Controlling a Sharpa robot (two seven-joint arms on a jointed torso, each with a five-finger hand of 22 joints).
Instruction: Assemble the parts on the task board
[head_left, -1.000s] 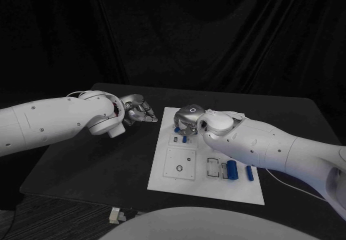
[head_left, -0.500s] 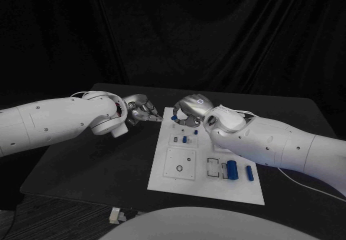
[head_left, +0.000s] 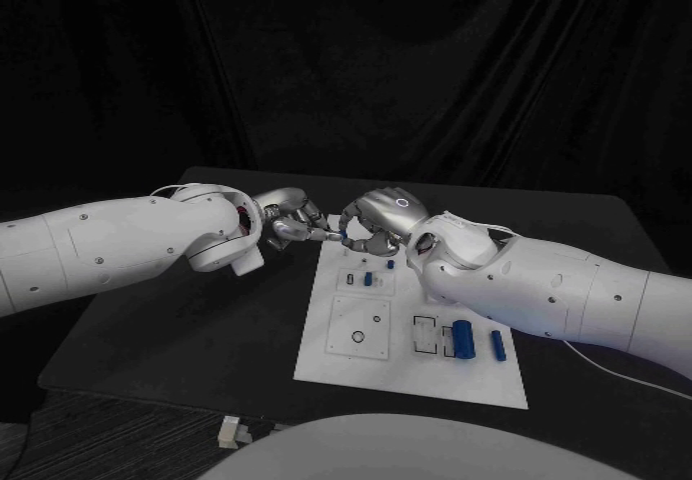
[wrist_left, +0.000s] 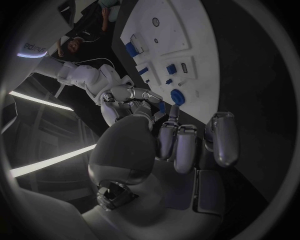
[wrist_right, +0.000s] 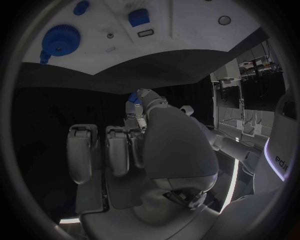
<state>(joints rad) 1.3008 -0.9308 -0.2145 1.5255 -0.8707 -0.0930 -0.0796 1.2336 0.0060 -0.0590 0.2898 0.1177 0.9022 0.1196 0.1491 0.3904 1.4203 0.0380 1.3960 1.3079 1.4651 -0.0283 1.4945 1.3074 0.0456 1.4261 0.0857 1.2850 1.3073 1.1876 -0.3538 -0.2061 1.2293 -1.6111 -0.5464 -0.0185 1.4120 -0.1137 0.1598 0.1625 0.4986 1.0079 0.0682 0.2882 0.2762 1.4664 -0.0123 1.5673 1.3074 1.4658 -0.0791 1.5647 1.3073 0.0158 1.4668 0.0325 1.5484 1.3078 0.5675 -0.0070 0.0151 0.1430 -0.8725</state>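
Above the far end of the white task board (head_left: 411, 375) my two hands meet. My right hand (head_left: 378, 218) pinches a small blue part (head_left: 343, 236) in its fingertips. In the left wrist view that blue part (wrist_left: 161, 106) sits at the tips of the right hand (wrist_left: 132, 96). My left hand (head_left: 296, 222) reaches in from the other side, its fingertips (wrist_left: 171, 114) right at the part; whether they grip it I cannot tell. A large blue block (head_left: 463, 338) and a slim blue piece (head_left: 498, 345) lie at the board's near right. A blue gear (wrist_right: 56, 38) sits near the board's far end.
Two small blue parts (head_left: 369, 279) stand in the board's upper sockets, below the hands. A round recess (head_left: 358, 338) and empty rectangular slots (head_left: 427, 335) mark the board's near half. A small white object (head_left: 231, 430) lies at the table's front edge.
My right hand has risen off the board with the small blue part and swung left. My left hand has moved right, so the fingertips of both hands now meet.
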